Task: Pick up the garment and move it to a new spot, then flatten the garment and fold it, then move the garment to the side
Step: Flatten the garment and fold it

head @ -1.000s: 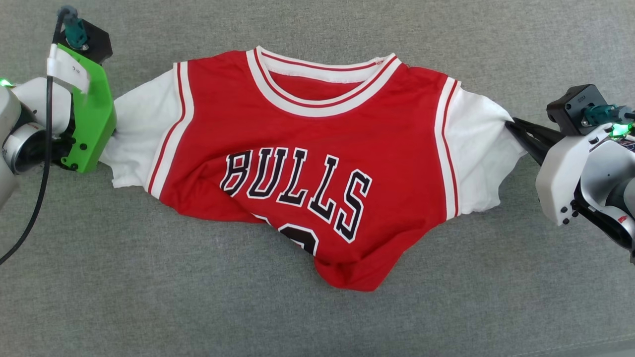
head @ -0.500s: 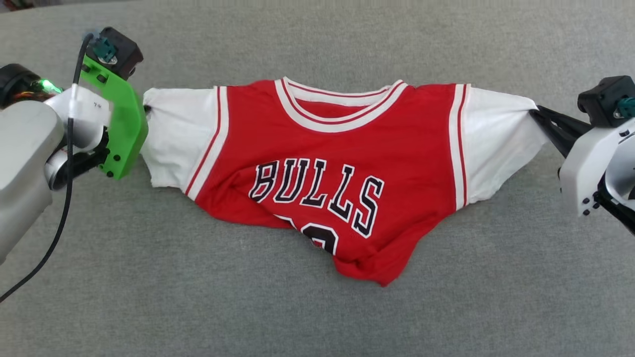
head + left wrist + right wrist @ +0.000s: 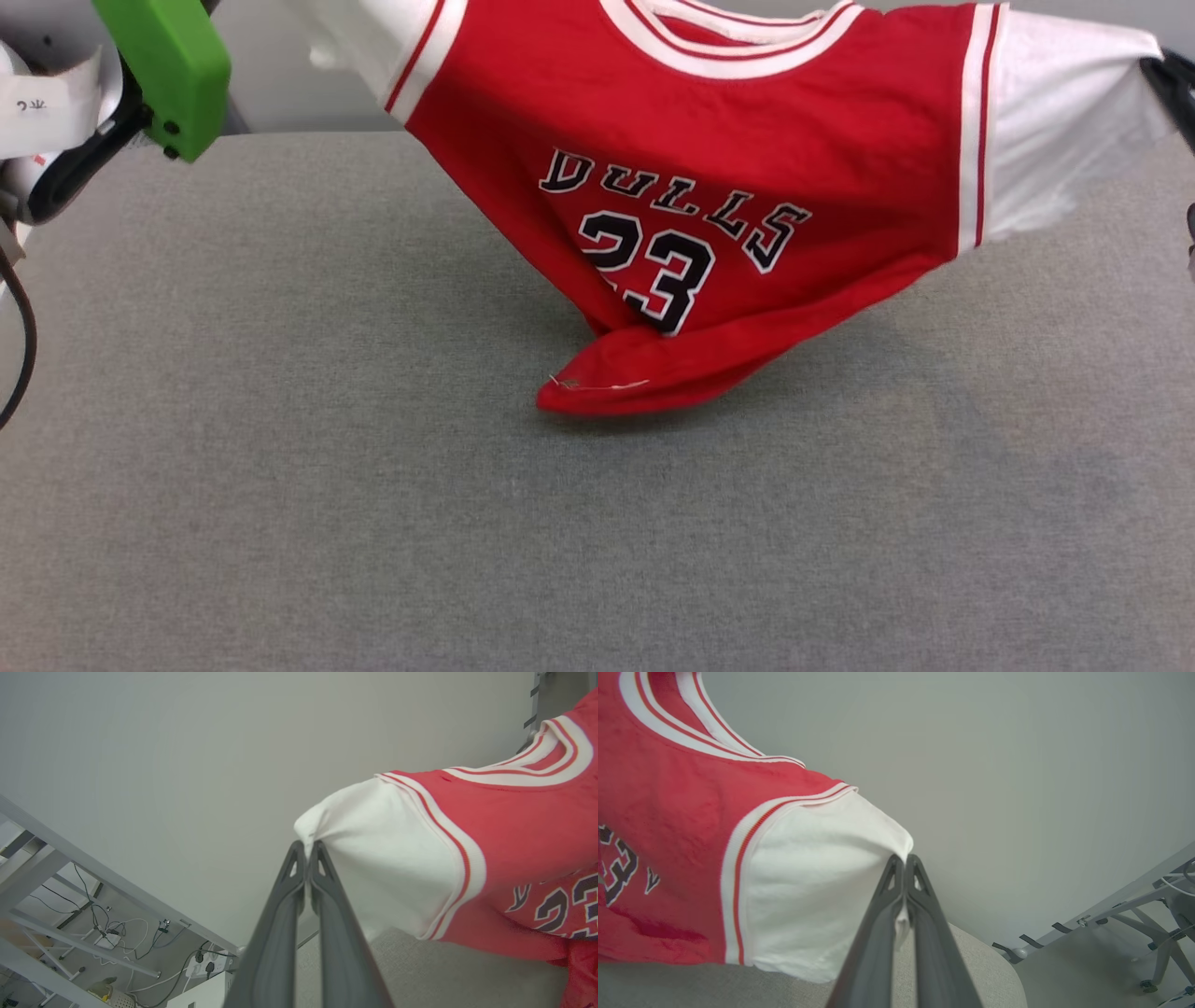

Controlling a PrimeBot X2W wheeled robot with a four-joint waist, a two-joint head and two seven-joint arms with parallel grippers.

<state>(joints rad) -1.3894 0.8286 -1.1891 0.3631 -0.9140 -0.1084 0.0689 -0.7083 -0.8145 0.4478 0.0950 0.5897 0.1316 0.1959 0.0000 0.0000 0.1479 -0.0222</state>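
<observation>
The garment (image 3: 747,168) hung stretched between both hands, its hem apparently touching the tabletop (image 3: 373,523) below them. The left hand (image 3: 306,851) was clamped on one white sleeve tip, the right hand (image 3: 903,861) on the other. Each pinch was shallow: a sideways pull could free a sleeve; the grey fabric surface could drag the hem under. A plain wall (image 3: 163,756) stood beyond the hands.

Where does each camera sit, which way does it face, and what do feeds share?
Head view: on the head, facing forward-down at the table and lifted garment; green wrist cover upper left.
Left wrist view: along the left gripper, shut on a white sleeve, toward a wall.
Right wrist view: along the right gripper, shut on the other sleeve, wall behind.
All share the garment.
</observation>
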